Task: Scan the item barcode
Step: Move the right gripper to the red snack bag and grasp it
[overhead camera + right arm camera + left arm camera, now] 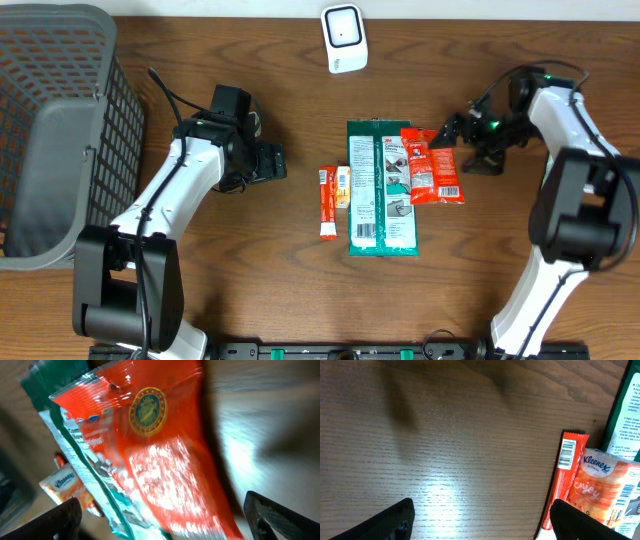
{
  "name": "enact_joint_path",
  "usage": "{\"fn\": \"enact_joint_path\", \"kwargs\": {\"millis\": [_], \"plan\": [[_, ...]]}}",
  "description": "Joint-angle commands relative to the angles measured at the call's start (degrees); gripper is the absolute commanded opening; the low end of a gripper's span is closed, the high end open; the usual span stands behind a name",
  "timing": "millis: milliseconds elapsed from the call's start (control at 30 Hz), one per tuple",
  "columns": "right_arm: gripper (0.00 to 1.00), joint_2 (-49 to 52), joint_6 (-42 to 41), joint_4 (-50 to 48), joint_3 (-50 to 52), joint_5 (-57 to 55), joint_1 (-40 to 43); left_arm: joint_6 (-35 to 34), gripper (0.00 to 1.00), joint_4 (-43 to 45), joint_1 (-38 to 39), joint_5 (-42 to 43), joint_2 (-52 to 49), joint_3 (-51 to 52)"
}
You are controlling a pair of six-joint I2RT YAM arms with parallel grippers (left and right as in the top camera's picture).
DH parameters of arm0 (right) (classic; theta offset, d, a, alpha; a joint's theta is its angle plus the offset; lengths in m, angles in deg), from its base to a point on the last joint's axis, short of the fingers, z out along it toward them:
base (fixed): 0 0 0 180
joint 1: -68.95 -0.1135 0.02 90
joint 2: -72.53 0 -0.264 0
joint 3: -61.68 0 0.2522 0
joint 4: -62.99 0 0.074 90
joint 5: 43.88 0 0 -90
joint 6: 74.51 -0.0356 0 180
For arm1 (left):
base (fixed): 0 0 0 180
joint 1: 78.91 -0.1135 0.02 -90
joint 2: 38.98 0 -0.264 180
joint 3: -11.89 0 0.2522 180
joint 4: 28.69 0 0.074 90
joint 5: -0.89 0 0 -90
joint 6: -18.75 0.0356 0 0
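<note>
Overhead layout: flat packets lie clustered round a green packet (380,190) on a wooden table (250,290) whose grain runs side to side.
Green packet: long flat rectangle of printed film, with its long axis running from the far side of the table to the near side.
Red packet (445,175): glossy, crinkled film, rectangular, with a round gold seal. It lies flat against the green packet's right edge, overlapping its upper half. Its long axis is nearly parallel to the green packet's, slightly tilted.
Orange stick (567,475): slim sachet with crimped ends and a barcode at one end. It lies left of the green packet and parallel to it.
Kleenex pack (597,485): soft orange wrap, between the stick and the green packet.
Scanner (343,38): smooth white plastic with rounded corners, beyond the green packet's far end.
Basket (60,150): grey plastic lattice, well left of the green packet.
Left gripper (275,160): black fingers spread wide and empty, left of the green packet, over bare wood.
Right gripper (468,145): fingers spread wide, holding nothing, right of the green packet beside the red packet.
</note>
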Motion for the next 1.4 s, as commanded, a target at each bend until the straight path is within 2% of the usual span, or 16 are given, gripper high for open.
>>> {"fn": "enact_joint_path", "kwargs": {"millis": [0, 167, 200, 267, 400, 433, 467, 500, 567, 733, 867, 1000, 1100, 1267, 1367], "plan": [[0.99, -11.96, -5.92, -0.48, -0.39, -19.98, -3.58, 0.72, 0.87, -0.13, -0.20, 0.48, 1.16, -0.57], [0.99, -19.32, -2.47, -4.31, -0.39, -21.57, -10.47, 0.72, 0.87, -0.15, -0.20, 0.50, 1.16, -0.57], [0.96, -19.34, -0.66, -4.70, -0.39, -21.31, -11.91, 0.72, 0.87, -0.15, -0.20, 0.48, 1.16, -0.57], [0.78, -18.78, 1.01, -5.57, -0.15, -22.14, -14.58, 0.72, 0.87, -0.15, -0.20, 0.50, 1.16, -0.57], [0.54, -15.74, 1.44, -10.43, 1.16, -27.06, -19.85, 0.72, 0.87, -0.15, -0.20, 0.48, 1.16, -0.57], [0.33, -14.32, 1.42, -12.81, 1.75, -28.96, -21.42, 0.72, 0.88, -0.13, -0.20, 0.48, 1.16, -0.57], [0.25, -13.51, 1.42, -14.03, 2.01, -29.77, -22.12, 0.72, 0.87, -0.13, -0.20, 0.48, 1.16, -0.57], [0.13, -11.98, 1.42, -16.57, 2.38, -30.10, -23.21, 0.72, 0.87, -0.13, -0.20, 0.48, 1.16, -0.57], [0.01, -9.16, 1.42, -20.48, 2.89, -30.08, -24.65, 0.72, 0.87, -0.15, -0.20, 0.48, 1.16, -0.57], [0.01, -2.71, 1.44, -25.77, 2.97, -30.14, -26.67, 0.72, 0.87, -0.13, -0.20, 0.50, 1.16, -0.57], [0.01, 0.48, 1.42, -26.25, 2.97, -32.94, -26.36, 0.72, 0.87, -0.13, -0.20, 0.50, 1.16, -0.57], [0.03, 0.57, -0.11, -22.12, 2.97, -39.76, -23.85, 0.72, 0.87, -0.13, -0.20, 0.48, 1.16, -0.57], [0.04, 0.57, -0.33, -18.51, 3.04, -40.68, -20.81, 0.72, 0.87, -0.13, -0.20, 0.48, 1.16, -0.57], [0.01, 0.55, -2.10, -12.20, 3.04, -42.14, -14.78, 0.72, 0.87, -0.15, -0.20, 0.50, 1.16, -0.57], [0.01, 0.52, -3.15, -4.98, 3.04, -41.90, -10.08, 0.72, 0.87, -0.13, -0.20, 0.50, 1.16, -0.57]]}}
